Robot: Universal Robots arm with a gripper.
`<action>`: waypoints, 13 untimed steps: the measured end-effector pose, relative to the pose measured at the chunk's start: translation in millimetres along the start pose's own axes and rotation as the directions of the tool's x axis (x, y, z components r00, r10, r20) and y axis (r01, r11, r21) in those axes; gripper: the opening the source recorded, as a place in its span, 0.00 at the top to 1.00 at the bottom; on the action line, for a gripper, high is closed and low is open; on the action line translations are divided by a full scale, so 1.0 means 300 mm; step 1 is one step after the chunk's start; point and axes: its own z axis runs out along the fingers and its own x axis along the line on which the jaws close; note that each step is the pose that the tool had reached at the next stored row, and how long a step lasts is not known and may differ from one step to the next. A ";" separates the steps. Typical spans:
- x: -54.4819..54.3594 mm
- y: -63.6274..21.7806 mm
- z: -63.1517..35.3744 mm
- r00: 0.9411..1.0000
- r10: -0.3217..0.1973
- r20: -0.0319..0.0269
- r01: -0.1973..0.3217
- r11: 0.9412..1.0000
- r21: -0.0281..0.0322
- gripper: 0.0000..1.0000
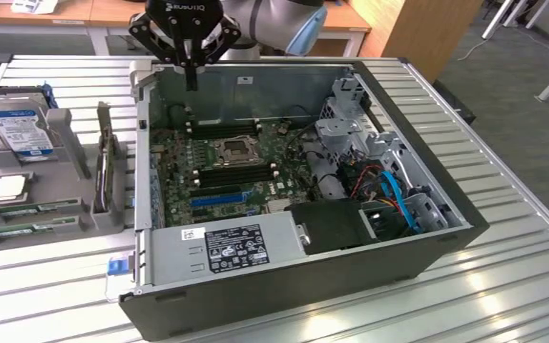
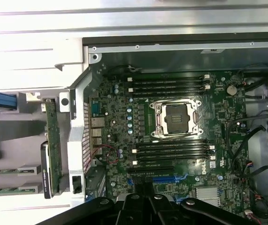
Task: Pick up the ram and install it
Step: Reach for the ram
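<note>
Case sits open, its motherboard showing bare slots. Gripper hangs at eleven o'clock over the case's far wall, claw pinched shut and holding nothing. Ram rests in the tray at eight o'clock of the case in the exterior view, well apart. Arriving shut, I judge, would knock the stick instead of gripping it.

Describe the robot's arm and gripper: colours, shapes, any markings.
The gripper is black, built of angular linked bars that narrow to slim tips, with white lettering across its body. The arm behind it is a thick, rounded silver-grey tube with a blue band at its joint.
</note>
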 end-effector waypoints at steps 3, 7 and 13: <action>0.018 -0.001 -0.001 1.000 0.000 0.000 0.000 1.000 0.000 0.90; 0.042 -0.003 -0.001 1.000 0.000 0.000 0.000 1.000 0.000 0.90; 0.076 -0.006 -0.002 1.000 0.000 0.000 0.000 1.000 0.000 0.90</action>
